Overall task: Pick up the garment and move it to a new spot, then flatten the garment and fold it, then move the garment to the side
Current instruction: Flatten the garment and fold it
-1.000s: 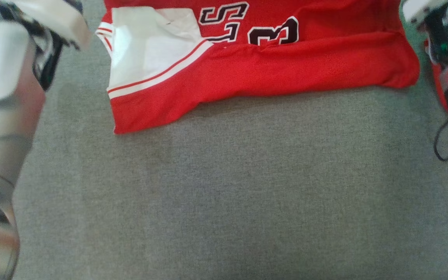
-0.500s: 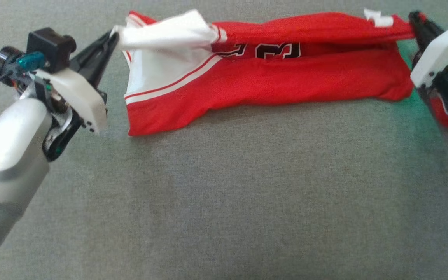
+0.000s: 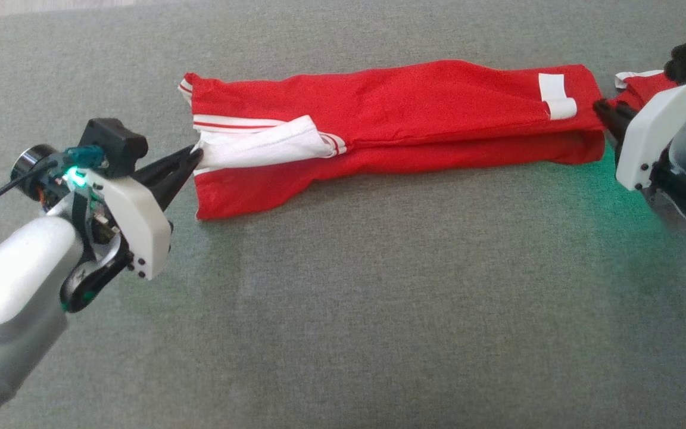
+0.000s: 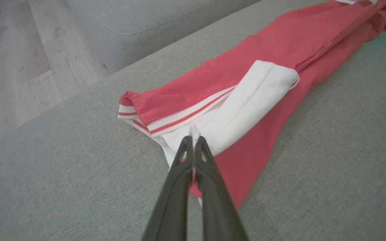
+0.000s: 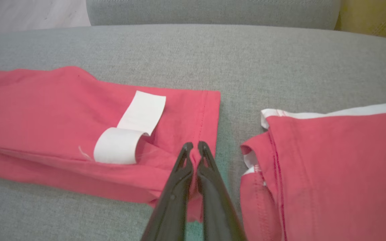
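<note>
I had the left arm reaching in from the lower left, its left gripper (image 3: 196,157) angled up and to the right, with 2 fingers (image 4: 179,174) pinched together on the garment (image 3: 408,101). The right gripper (image 3: 600,109) pointed left from the right edge, clamped on the garment's other end.

**Surroundings: grey sofa, wood floor, a second red garment**

Grey woven sofa seat (image 3: 343,322) runs across the head view, flat, with faint lighter and darker bands in the weave. Left wrist view: another grey cushion block (image 4: 152,20) with a stitched seam stands past the seat's edge. Beside it is pale wood-plank floor (image 4: 15,67), grain and knots showing. Right wrist view: grey upholstered backrest (image 5: 213,11) along the top. A yellow-ochre surface (image 5: 374,18) sits in the upper right corner, kind unclear. A second red garment (image 5: 330,177) with white trim lies on the seat at that view's right, stitch lines visible.
</note>
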